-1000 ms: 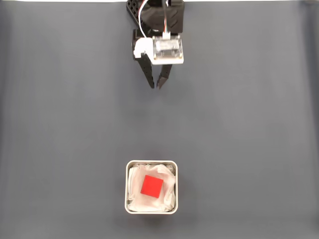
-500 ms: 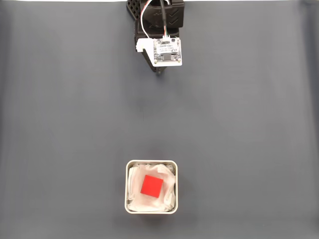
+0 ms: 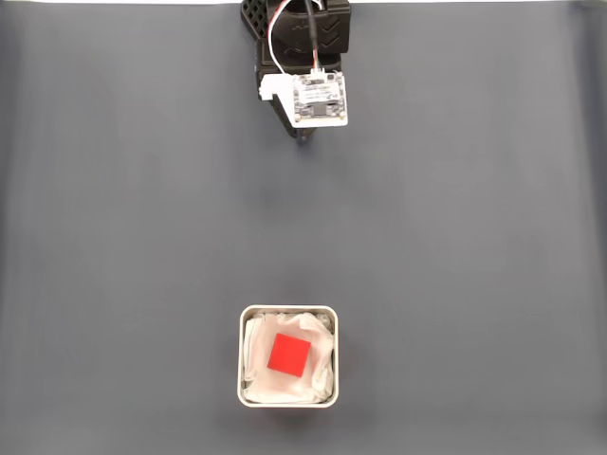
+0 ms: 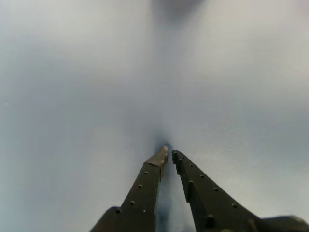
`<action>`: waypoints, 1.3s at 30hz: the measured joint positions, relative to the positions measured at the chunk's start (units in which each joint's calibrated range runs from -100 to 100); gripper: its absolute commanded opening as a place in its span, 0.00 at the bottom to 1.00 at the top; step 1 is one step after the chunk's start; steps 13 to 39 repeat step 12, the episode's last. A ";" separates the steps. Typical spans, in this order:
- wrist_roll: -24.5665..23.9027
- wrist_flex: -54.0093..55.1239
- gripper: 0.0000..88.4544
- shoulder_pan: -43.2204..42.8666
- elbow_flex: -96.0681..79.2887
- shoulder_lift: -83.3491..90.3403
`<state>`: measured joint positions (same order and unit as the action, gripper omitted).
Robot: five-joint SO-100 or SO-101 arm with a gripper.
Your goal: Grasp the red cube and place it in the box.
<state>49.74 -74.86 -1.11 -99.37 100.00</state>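
In the fixed view, the small bright red matte cube (image 3: 289, 354) sits inside the square pale grey-white box (image 3: 286, 310) with its wrinkled white lining, well apart from my gripper (image 3: 303, 138) at the dark grey worktop's (image 3: 474, 237) top edge. In the wrist view, my fingers (image 4: 147, 176) are nearly pressed together, pinching nothing. No writing is readable.
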 measured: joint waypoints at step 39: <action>-0.15 -0.08 0.00 0.00 0.00 0.00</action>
